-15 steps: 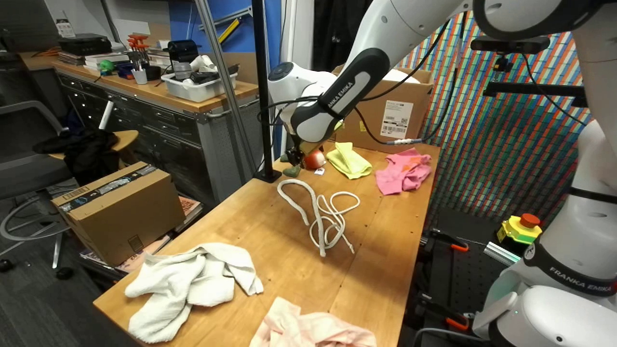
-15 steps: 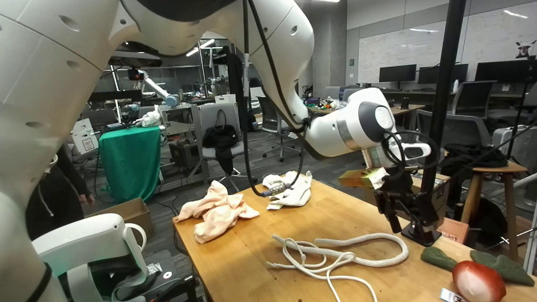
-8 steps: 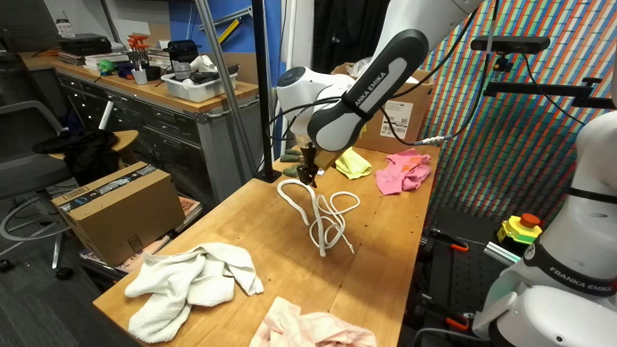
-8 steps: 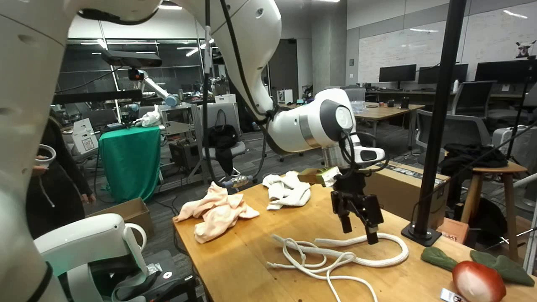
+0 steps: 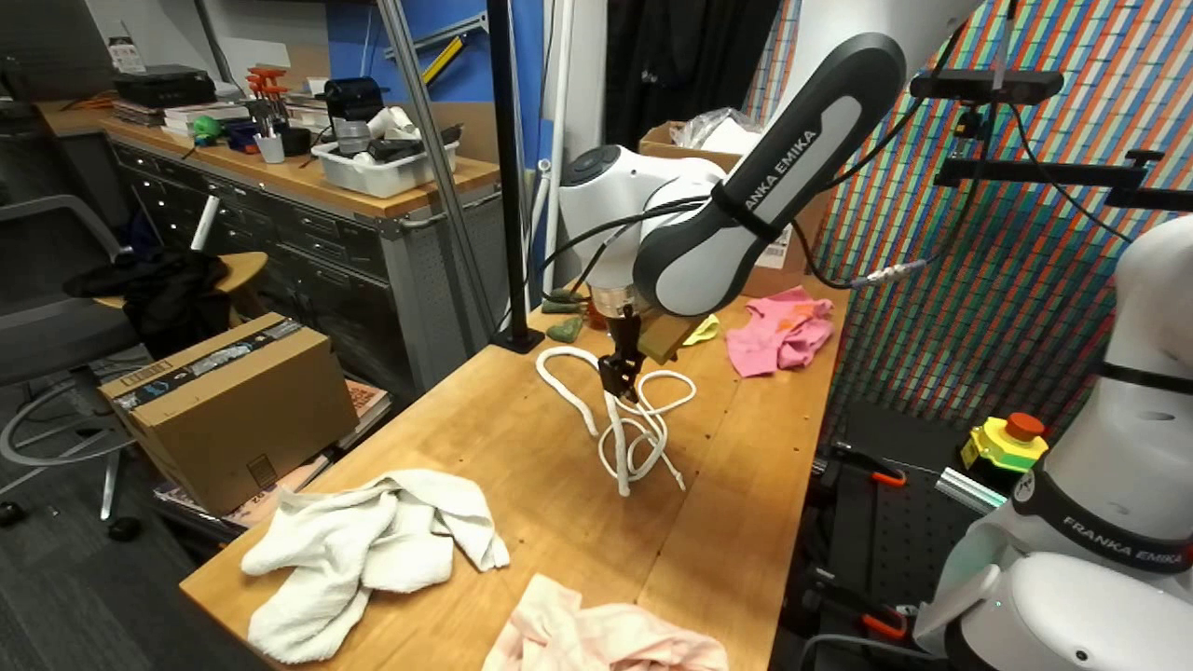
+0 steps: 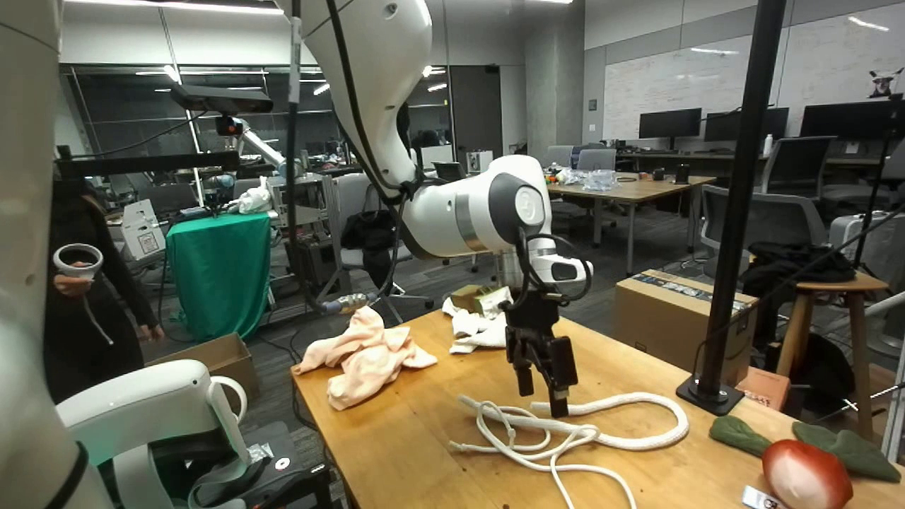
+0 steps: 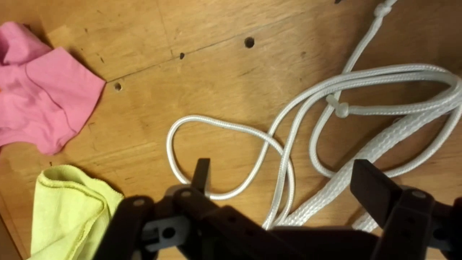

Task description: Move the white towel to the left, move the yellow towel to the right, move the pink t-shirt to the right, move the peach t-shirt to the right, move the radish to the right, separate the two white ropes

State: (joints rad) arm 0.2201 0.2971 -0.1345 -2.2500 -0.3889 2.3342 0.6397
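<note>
Ropes (image 6: 587,430) on table (image 6: 410,442), between towel (image 5: 373,545) and radish (image 6: 806,474), t-shirt (image 6: 371,360) beside towel

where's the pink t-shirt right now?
At the left edge of the wrist view: the pink t-shirt lies on the table, the yellow towel just below it in the picture.

– How do the thick white rope (image 7: 321,196) and the thin white rope (image 7: 223,124) lie?
– Tangled: the thin one, knotted, loops across the thick, hooked one.
– And the white towel (image 5: 401,550)?
– Rumpled, near the peach t-shirt (image 6: 368,359), also rumpled.
– The pink t-shirt (image 5: 775,334)?
– Creased, near the folded yellow towel (image 7: 66,213).
– The radish (image 6: 806,472)?
– Red shading to white, near the thick rope's bend.
</note>
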